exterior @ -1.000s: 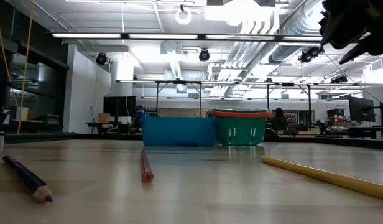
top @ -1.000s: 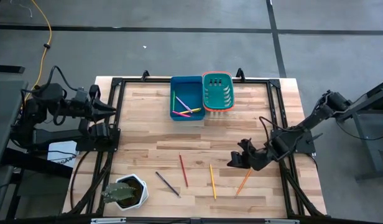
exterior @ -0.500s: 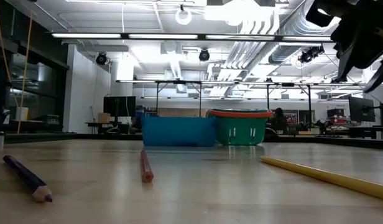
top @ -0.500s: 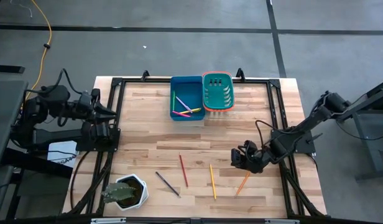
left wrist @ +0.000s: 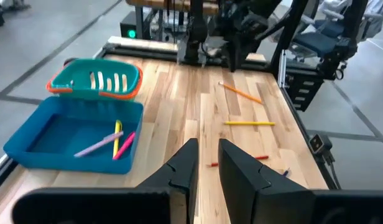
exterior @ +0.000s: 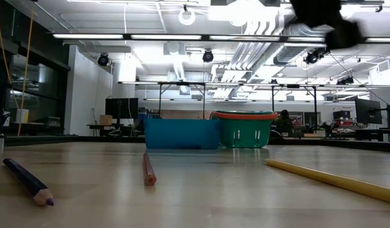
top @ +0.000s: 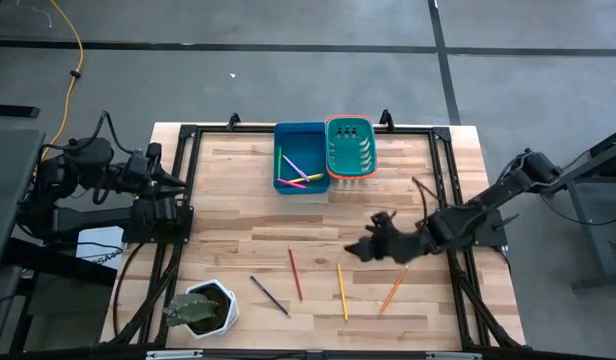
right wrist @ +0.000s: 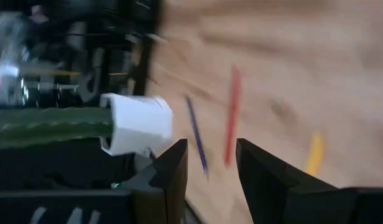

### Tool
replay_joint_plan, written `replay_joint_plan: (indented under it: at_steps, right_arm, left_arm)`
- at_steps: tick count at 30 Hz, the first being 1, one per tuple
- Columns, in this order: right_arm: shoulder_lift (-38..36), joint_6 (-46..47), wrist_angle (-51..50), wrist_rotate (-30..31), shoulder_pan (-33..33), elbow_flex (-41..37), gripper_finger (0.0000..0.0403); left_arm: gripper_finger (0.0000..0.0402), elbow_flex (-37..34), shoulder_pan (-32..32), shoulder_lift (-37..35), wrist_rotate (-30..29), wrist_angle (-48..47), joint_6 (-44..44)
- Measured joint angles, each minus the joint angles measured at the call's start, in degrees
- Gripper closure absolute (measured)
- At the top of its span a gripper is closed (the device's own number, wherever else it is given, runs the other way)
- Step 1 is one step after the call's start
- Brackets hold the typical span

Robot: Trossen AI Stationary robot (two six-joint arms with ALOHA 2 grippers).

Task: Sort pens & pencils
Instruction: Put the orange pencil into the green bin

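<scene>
On the wooden table [top: 238,190], four pencils lie loose toward the near edge: a dark purple pencil [top: 269,295] closest to a white pot holding a cactus [top: 201,309], then a red pencil [top: 295,273], a yellow pencil [top: 342,291] and an orange pencil [top: 392,292], each apart from the others. At the far edge, a blue bin [top: 299,158] stands touching a teal basket with an orange rim [top: 350,147]; inside the blue bin lie several more sticks, among them a pink one [top: 291,184], a yellow one [top: 309,178] and a pale purple one [top: 292,162], while no pens or pencils can be made out in the teal basket. The right end effector [top: 356,250] hangs above the table between the yellow and orange pencils and the bins, just beyond the far tip of the yellow pencil, its two fingers standing apart with nothing between them; its own wrist camera looks past those parted fingers [right wrist: 170,174] at the purple and red pencils and the white pot. In the low view the right arm shows only as a dark blurred shape at the top, with the purple, red and yellow pencils lying flat in the foreground and the two bins behind them. The left end effector [top: 180,179] waits at the left edge of the table, over the black frame rail, its fingers [left wrist: 185,168] set a narrow gap apart and holding nothing.
</scene>
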Motion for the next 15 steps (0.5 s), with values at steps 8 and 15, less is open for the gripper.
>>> replay_joint_plan:
  at_steps: [8,15]
  right_arm:
    - [0.0,-36.8,-15.4,-6.8,-11.8,18.5,0.0274]
    - [0.0,-57.2,-45.6,-24.5,-20.0,27.1,0.0274]
  left_arm:
    - [0.0351,0.0,0.0,0.0,0.5,7.5,-0.7]
    - [0.0351,0.0,0.0,0.0,-1.1,14.2,-3.3]
